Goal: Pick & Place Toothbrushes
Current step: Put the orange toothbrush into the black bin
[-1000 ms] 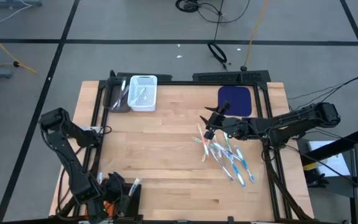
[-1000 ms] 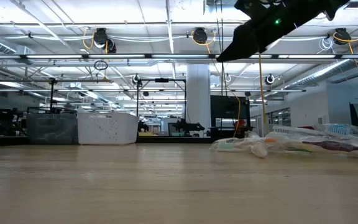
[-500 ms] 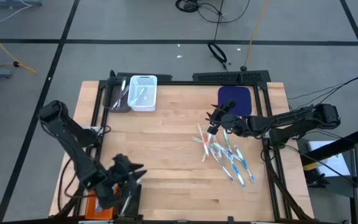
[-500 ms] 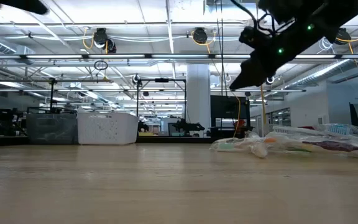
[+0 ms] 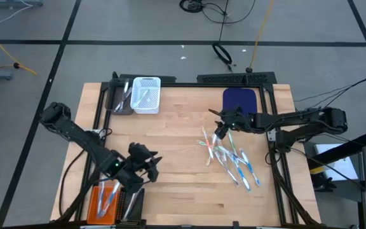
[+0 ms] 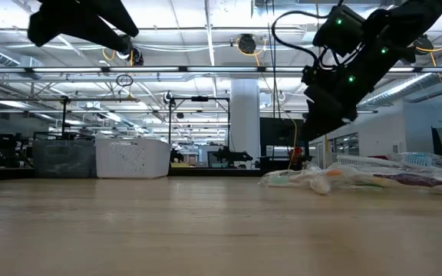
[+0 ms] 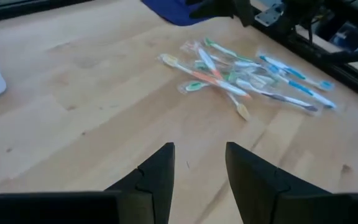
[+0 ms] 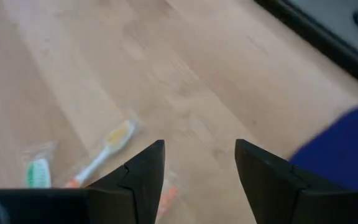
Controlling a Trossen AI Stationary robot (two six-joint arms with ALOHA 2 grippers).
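The open, empty right end effector (image 5: 219, 131) hovers nearest; the toothbrushes (image 5: 229, 158) lie toward 5 o'clock, long axes diagonal.

In the high view the wooden table (image 5: 170, 133) fills the middle of the frame. A pile of toothbrushes (image 5: 229, 158) lies right of centre. Two baskets (image 5: 146, 95) stand side by side at the table's upper left edge. A mat (image 5: 241, 102) lies at the upper right, above the pile. A tray (image 5: 105, 200) sits at the lower left corner.
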